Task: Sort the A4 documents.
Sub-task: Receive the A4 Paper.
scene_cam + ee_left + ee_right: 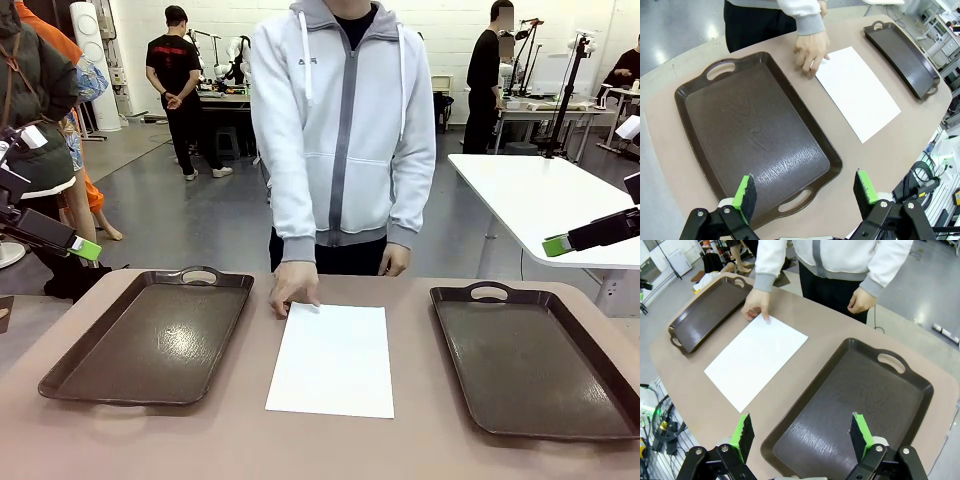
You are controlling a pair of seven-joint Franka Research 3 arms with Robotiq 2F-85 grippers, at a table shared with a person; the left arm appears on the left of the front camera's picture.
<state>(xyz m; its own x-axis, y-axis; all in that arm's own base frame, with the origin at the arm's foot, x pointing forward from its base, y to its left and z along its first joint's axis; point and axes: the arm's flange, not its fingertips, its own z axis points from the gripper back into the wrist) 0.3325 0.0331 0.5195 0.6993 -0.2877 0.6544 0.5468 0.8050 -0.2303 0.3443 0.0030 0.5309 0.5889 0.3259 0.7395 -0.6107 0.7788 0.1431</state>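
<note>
Left hand (pixel 807 192): fingers spread wide, nothing between the green pads; it hangs above the near end of the left tray (pixel 160 340), off the robot's left side of the counter (pixel 330 450).
Right hand (pixel 802 432): spread just as wide and holding nothing; it hangs above the near end of the right tray (pixel 535 360).
Trays: both dark brown, with nothing in them, long axes running from the robot's side toward the person, one at each side of the counter.
A4 sheet (pixel 335 358): flat on the bare counter between the two trays, touching neither, perhaps a shade closer to the left tray. I cannot tell whether it is one sheet or several.
Sheet's axis: the long axis runs near to far, roughly parallel to the trays, with a short edge facing the robot.
Sheet from the hands: it lies inward and ahead of each, to the right of the left hand and to the left of the right hand. Neither arm looks clearly nearer.
Person's hand (pixel 293 285): fingertips rest on the sheet's far corner on the robot's left side.
Coming move, as a judgement: the near short edge is the free one to approach, since the far corner is pinned.
</note>
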